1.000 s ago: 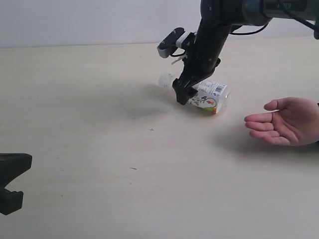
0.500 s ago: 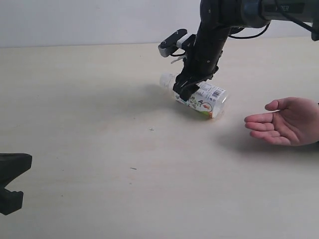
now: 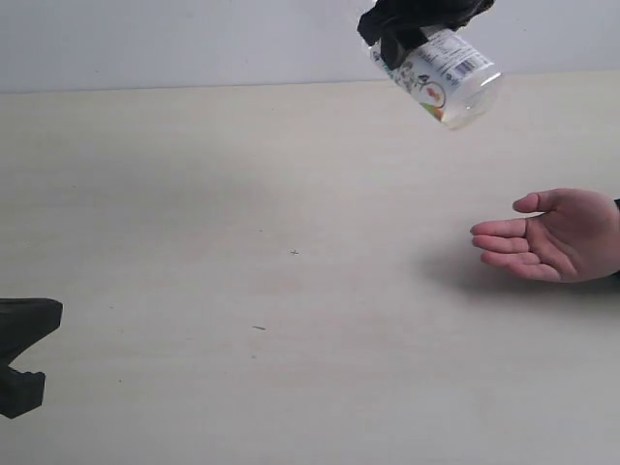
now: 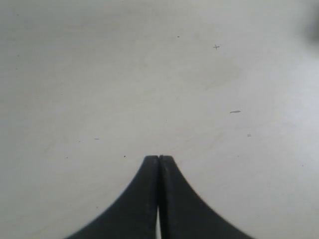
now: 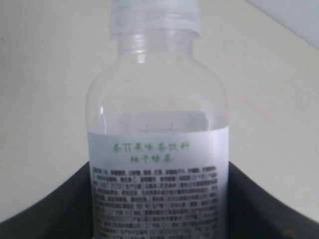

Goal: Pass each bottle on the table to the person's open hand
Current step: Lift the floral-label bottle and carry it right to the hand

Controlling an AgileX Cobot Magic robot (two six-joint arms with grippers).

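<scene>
Table (image 3: 194, 387): pale and broad, only one bottle in view. Right gripper (image 3: 397, 41) at the far top edge, jaws clamped around the bottle (image 3: 441, 79), which hangs high above the table, up and left of the person's open hand (image 3: 547, 242). Handover judged roughly half done: bottle off the table, not delivered. Long axis tilted, base pointing down-right toward the hand, white cap (image 5: 154, 17) up-left. Left gripper (image 4: 159, 164) near left, jaws pressed together.

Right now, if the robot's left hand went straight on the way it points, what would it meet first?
Nothing stands ahead of the left hand: only bare table with tiny specks. The way looks free as far as the wrist view shows, though depth is unclear.
</scene>
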